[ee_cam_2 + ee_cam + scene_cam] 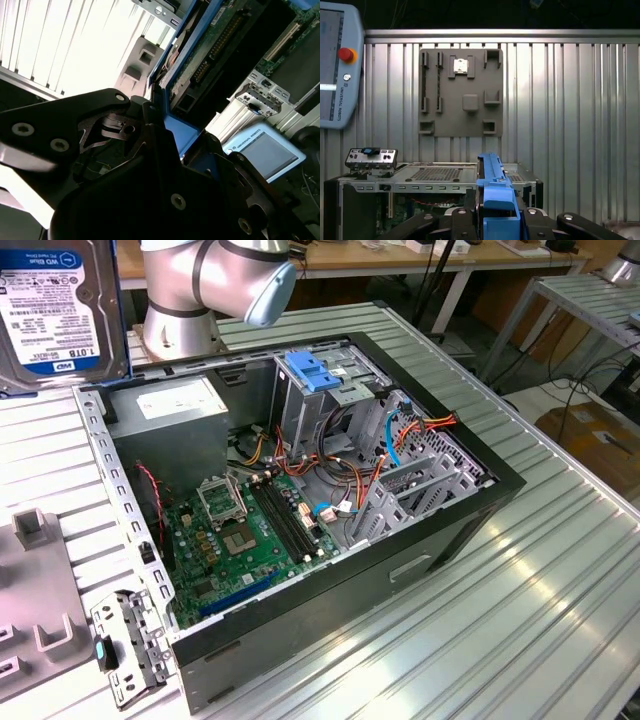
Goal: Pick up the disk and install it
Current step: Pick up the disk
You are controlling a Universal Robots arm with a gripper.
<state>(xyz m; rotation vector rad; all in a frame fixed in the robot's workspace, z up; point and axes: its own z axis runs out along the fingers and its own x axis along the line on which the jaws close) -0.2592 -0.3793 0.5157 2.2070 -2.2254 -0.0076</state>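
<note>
The disk hangs high at the exterior view's left, close to the camera, its white label with a blue band facing out. In the first wrist view the disk stands edge-on with its blue side rail up, and my gripper is shut on it, black fingers on either side. The second wrist view shows the disk with its green circuit side and blue rail, clamped in my gripper. The open computer case lies apart from it on the table, and its metal drive cage carries a blue latch.
Inside the case are a grey power supply, a green motherboard and orange and blue cables. A grey fixture plate and a loose metal bracket lie beside the case. The arm's base stands behind it. A teach pendant rests nearby.
</note>
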